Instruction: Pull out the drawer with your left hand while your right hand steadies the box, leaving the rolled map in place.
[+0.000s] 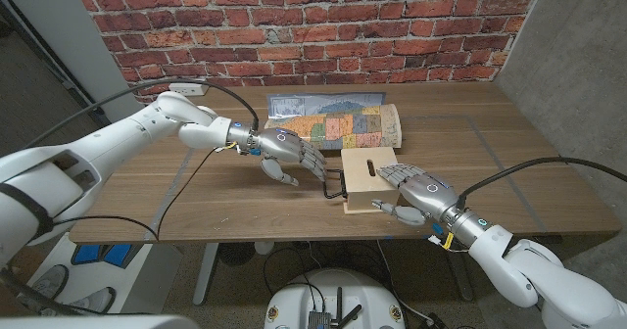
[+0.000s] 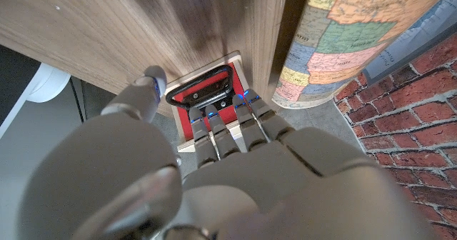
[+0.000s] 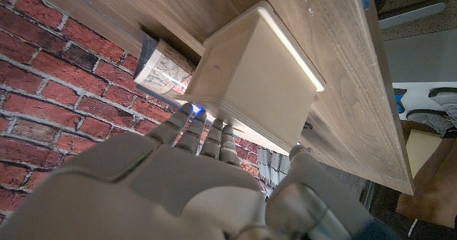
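— Box [image 1: 370, 177] first: where does it sit?

— Near the front edge of the wooden table [image 1: 196, 197], around five o'clock from the table's middle. It's pale wood with a slot in its top. The rolled map [image 1: 333, 123] lies just behind it, at about eleven o'clock from the box, lengthwise along the far side below the brick wall [image 1: 294, 25].

— And the right hand [image 1: 416, 190]?

— It rests on top of the box from the three o'clock side, fingers laid over the lid, thumb down against the front face. In the right wrist view the fingers [image 3: 191, 129] touch the box's upper edge.

— The left hand [image 1: 289, 155]?

— At nine o'clock of the box, fingers curled and reaching towards the black handle [image 1: 336, 185] on that side. The left wrist view shows the fingertips [image 2: 243, 104] at the handle loop [image 2: 203, 88], with a red drawer [image 2: 214, 115] front behind it. Whether they actually hook the handle, I cannot tell.

— Is the drawer out?

— From the head view it looks flush with the box.
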Robot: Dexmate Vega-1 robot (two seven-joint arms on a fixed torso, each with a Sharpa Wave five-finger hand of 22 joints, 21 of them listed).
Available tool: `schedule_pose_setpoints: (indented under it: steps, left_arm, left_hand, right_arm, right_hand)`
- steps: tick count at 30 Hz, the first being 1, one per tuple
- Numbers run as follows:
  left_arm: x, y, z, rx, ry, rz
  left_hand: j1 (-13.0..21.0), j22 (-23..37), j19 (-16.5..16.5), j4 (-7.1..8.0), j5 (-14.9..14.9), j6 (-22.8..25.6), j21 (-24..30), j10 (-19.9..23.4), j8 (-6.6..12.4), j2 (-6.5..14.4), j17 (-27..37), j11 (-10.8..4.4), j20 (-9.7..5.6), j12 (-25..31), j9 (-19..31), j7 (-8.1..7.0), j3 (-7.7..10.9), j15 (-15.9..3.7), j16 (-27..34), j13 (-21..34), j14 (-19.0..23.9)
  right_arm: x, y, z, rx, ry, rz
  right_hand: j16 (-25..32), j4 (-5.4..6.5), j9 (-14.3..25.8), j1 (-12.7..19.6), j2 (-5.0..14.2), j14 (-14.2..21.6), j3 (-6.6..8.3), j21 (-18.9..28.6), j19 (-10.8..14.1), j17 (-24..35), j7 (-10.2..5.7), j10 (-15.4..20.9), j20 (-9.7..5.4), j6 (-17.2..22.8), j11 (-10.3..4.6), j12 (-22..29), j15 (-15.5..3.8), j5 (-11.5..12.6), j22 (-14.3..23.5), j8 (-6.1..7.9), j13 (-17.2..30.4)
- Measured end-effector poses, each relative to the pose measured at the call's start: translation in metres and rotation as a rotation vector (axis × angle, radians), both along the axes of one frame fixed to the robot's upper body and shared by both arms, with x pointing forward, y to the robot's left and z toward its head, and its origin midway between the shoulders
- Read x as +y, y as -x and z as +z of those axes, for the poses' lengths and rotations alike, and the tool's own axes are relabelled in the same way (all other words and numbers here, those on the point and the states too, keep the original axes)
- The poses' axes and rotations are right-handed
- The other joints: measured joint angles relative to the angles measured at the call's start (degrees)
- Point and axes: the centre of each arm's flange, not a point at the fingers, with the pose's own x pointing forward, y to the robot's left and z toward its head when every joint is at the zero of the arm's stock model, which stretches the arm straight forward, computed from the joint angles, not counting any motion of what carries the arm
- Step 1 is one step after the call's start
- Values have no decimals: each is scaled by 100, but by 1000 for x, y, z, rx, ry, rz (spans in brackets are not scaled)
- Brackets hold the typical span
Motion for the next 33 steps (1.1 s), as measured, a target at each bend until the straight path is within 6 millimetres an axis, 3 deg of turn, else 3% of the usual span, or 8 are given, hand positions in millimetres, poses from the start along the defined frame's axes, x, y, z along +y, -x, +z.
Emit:
schedule_pose_setpoints:
  steps: [13, 33]
  left_arm:
    - [-10, -4, -2, -2, -7, 5]
    - [-16, 10, -6, -17, 6, 16]
  left_hand:
    - [84, -1, -110, 15, 0, 99, 0, 21, 21, -20, 0, -19, -11, 0, 0, 19, -95, -11, 0, 0, 51]
    - [271, -2, -135, 22, 0, 194, 0, 81, 21, 60, 0, -18, -2, 0, 0, 53, -198, -11, 0, 0, 175]
  right_arm:
    - [-4, -2, 1, 1, 1, 6]
    - [-5, -6, 2, 2, -2, 14]
  right_hand:
    - [0, 22, 0, 1, 0, 0, 22, 0, 21, 0, 0, -2, 21, 0, -1, 23, 0, 0, 0, 0, -4]
    - [0, 22, 0, 1, 1, 0, 22, 0, 51, 0, 0, -12, -10, 0, -10, 23, 0, 0, 0, 0, -6]
